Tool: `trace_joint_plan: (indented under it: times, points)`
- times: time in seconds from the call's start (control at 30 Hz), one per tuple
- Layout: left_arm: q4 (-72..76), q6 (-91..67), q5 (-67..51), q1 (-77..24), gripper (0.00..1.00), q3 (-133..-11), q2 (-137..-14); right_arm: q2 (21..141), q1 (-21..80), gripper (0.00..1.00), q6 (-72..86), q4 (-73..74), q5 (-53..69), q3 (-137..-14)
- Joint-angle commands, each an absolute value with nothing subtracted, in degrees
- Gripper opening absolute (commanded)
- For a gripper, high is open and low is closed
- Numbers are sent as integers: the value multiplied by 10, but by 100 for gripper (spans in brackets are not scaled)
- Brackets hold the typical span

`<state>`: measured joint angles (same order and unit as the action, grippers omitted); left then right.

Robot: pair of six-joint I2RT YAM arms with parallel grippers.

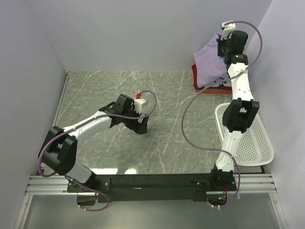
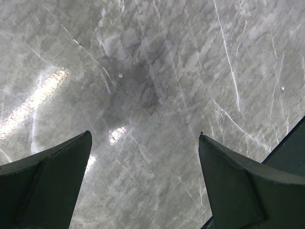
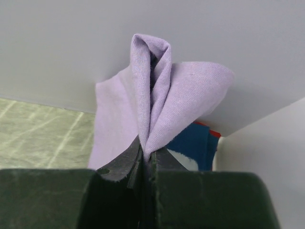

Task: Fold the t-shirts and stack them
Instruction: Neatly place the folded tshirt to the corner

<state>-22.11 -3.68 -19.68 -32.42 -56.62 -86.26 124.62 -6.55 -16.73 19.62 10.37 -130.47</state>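
Right claw (image 3: 145, 155) is clamped shut on a pinched fold of the lavender tee (image 3: 181, 95), holding it up in the far right corner, close to the back wall (image 1: 143, 33). The tee hangs from the claw and its lower edge reaches down to the stack (image 1: 209, 89) of folded tees. Can't tell if it's resting on it yet. Red and orange edges show from above, and the navy tee (image 3: 195, 140) sits right behind the hanging cloth in the wrist view. Can't tell if the lavender one is properly folded or just bunched.

Left claw (image 1: 141, 128) is wide open, holding nothing, hovering over the middle of the worktop (image 1: 105, 95), well apart from the stack. Basket (image 1: 257, 143) is on the near right, beside the right arm.

My read: placing step, lavender going on top of the pile, so late in the task.

Next move: lower the right claw so the cloth settles flat and square on the stack, then release and lift straight up. Risk: the cloth snags a finger and drags, or lands bunched and overhanging.
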Motion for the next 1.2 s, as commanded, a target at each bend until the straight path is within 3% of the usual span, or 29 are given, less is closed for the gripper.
trace_joint_plan:
  times: [0.0,0.5,0.57,0.6,0.63,0.7,1.17]
  points:
    - [-225,-30,-207,-323,99,-591,-870,1259,-85,0,-201,139,121,-1308]
    - [-234,-29,-193,-323,99,-599,-895,1309,-127,0,-237,99,127,-1278]
    - [-228,-32,-179,-323,99,-596,-893,1317,-133,14,-242,80,115,-1277]
    - [-225,-32,-170,-323,100,-596,-890,1321,-134,27,-240,68,85,-1274]
    - [-226,-33,-164,-323,99,-597,-889,1321,-138,53,-236,55,72,-1267]
    - [-226,-30,-157,-323,99,-599,-881,1311,-141,69,-223,26,55,-1259]
    - [-237,-47,-272,-223,99,-598,-810,1140,-119,73,-105,155,142,-1202]
